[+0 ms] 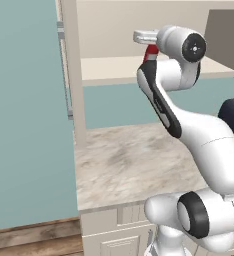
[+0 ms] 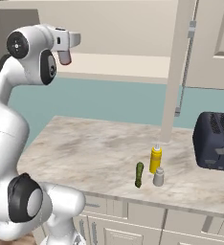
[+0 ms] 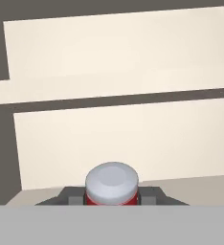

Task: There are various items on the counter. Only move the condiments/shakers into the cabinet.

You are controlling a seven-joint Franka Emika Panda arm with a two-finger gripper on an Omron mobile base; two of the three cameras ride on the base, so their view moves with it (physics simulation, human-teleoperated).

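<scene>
First condiment in hand, raised to the cabinet shelf.

On the beige-grey marbled stone counter [image 2: 85,153] stand one dark green elongated vegetable [image 2: 139,174], one short grey shaker [image 2: 158,176] and one yellow squeeze bottle [image 2: 155,159]. Farther up, the two-finger gripper [image 3: 112,194] is clamped on the one small red bottle with white cap [image 3: 112,184], level with the beige wall cabinet's plain cream shelf [image 1: 109,67]; next, I judge, comes setting it down and letting go.

I see just the cap of the small red bottle [image 3: 112,184] betw the jaws; body's cut off below. Toaster [image 2: 217,141] clipped at frame edge.
</scene>
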